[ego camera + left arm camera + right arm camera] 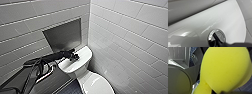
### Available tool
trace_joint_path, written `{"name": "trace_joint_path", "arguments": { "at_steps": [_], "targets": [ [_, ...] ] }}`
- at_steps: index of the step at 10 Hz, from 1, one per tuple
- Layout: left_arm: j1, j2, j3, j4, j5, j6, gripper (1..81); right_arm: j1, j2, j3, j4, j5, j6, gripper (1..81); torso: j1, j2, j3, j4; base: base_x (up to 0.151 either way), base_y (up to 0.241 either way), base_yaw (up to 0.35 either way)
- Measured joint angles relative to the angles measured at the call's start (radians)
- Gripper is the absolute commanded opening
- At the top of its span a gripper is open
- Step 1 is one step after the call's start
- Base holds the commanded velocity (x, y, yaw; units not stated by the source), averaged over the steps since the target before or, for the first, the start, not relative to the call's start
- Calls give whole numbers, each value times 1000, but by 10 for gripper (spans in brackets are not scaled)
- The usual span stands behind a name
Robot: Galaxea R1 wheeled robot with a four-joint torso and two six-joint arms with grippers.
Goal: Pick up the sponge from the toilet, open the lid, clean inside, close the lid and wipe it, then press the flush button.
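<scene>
Closest to you: the sponge, bright yellow with its pinched waist toward the right gripper. Dark tiled floor shows behind it and nothing is under it, so I judge the right pincer clamped on the sponge. You have it parked low and away from the toilet – probably so the other arm gets the tank to itself.

The left arm comes in and stretches across to the tank top. The left gripper sits over the middle of that top. In the left wrist view a dark part of it lies across the chrome-ringed flush button and looks to be touching the face. You cannot tell here whether this pincer is wide or narrow. The placement reads as the press itself: tip centred on the button, gripper angled down from the side so the push goes down into the tank.

Just past the tank's front edge, the lid lies shut over the bowl – fits a flush as the last item.

Behind the tank: a steel-lined wall niche set in white tiled walls. The toilet sits in the corner, so there is little side room for the arm.
</scene>
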Motion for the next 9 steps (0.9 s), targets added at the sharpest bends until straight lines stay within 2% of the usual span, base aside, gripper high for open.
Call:
{"name": "trace_joint_path", "arguments": {
  "at_steps": [2, 3, 4, 6, 9],
  "targets": [
    [-2, -38, 80, 23, -9, -12, 10, 0, 1, 0, 0, 0, 0, 10, 1, 0, 0, 0, 0, 0, 0],
    [-12, -71, 151, 26, 10, -23, 10, 0, 4, 0, 0, 0, 0, 10, 1, 0, 0, 0, 0, 0, 0],
    [-18, -93, 241, 23, 66, -38, 10, 1, 5, 0, 0, 0, 0, 10, 1, 0, 0, 0, 0, 0, 0],
    [-38, -135, 419, 17, 82, -75, 10, 0, 6, 0, 0, 0, -1, 10, 1, 1, -1, 0, 0, 0, 0],
    [-89, -270, 650, 18, 85, -125, 10, 3, 13, -1, 0, 0, -1, 10, 1, 1, -1, 0, 0, 0, 0]
  ]
}}
